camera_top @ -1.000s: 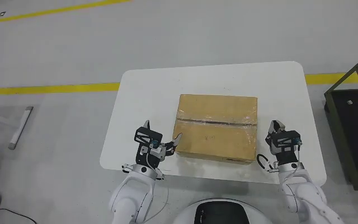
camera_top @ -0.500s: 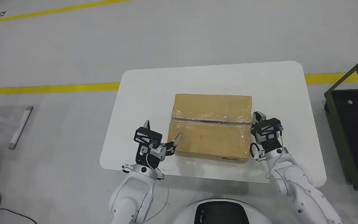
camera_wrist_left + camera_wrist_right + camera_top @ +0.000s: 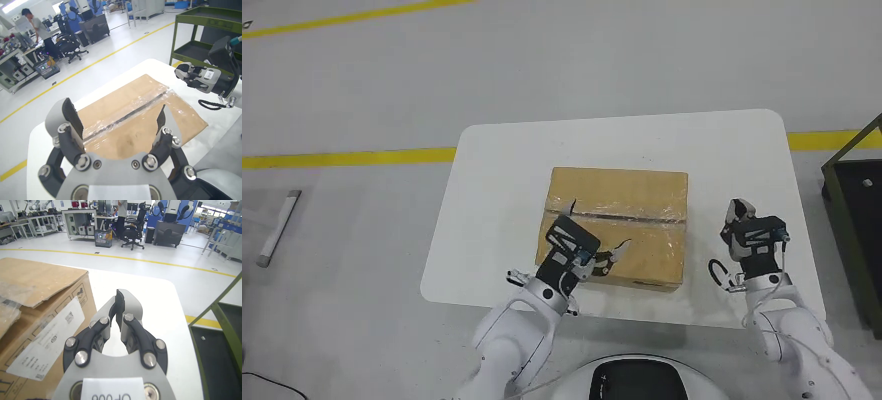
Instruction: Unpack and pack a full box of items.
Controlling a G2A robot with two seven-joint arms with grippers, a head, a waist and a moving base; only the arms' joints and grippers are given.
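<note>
- The box [image 3: 617,225] sits in the middle of the white counter [image 3: 492,200], its top seam sealed with clear tape [image 3: 132,113]; on that showing, unpacking has not begun and opening is the step in hand.
- The left claw [image 3: 115,106] hangs over the near part of the box top, jaws spread wide, holding nothing; the right claw [image 3: 118,298] is beside the box's right end, apart from it, jaws closed together on nothing.
- The next move probably calls for a fingertip worked under the tape or a flap edge; the other claw could brace the box.
- The right wrist view gives the end wall's white label [image 3: 47,336] and a flap corner [image 3: 56,294] slightly lifted; from above the flaps read flat.
</note>
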